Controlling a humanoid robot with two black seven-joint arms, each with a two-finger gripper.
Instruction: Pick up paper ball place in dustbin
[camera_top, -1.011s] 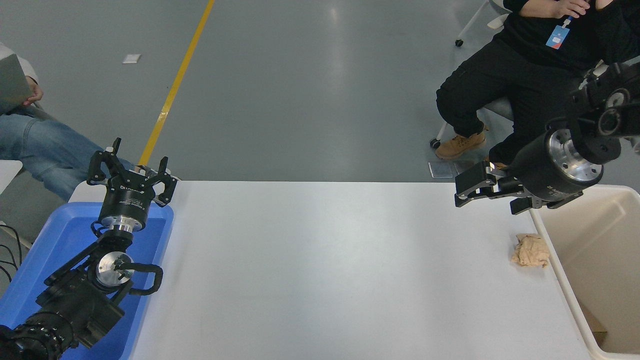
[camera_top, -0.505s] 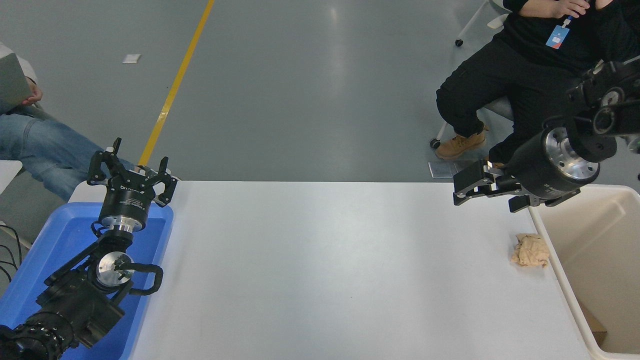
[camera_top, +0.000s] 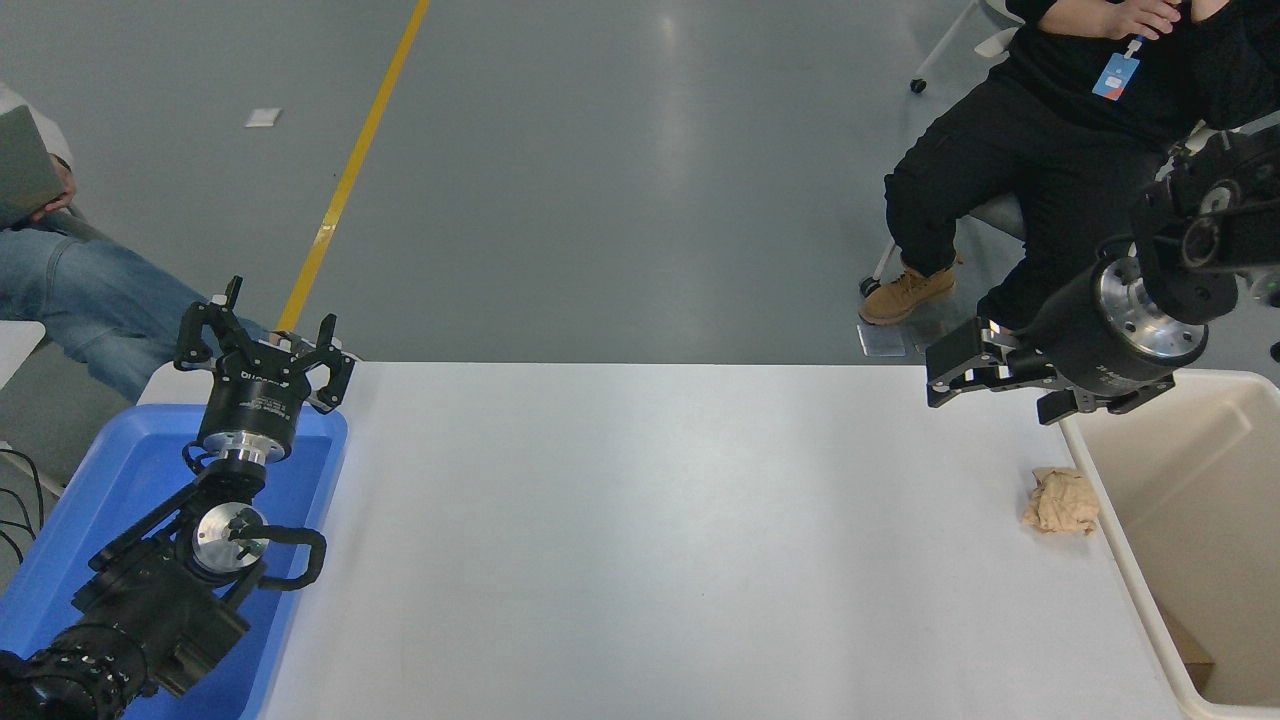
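Observation:
The paper ball (camera_top: 1061, 502), a tan wrinkly wad, lies on the white table (camera_top: 650, 540) near its right edge, right next to the dustbin's left wall. The dustbin (camera_top: 1108, 540) is a large cream tub at the right edge of the picture. My right gripper (camera_top: 1000, 385) hangs in the air over the table's far right corner, above and beyond the ball, open and empty, its fingers pointing down. My left gripper (camera_top: 265, 335) is parked open over the blue tray at the lower left.
A shallow blue tray (camera_top: 120, 470) sits at the table's left edge under the left arm. A seated person in black (camera_top: 1010, 170) is just beyond the far right corner. Another person in jeans (camera_top: 70, 290) sits at the far left.
My right gripper has shifted slightly to the right, staying at about the same height. The seated person's feet have moved. The paper ball and the left arm have not moved.

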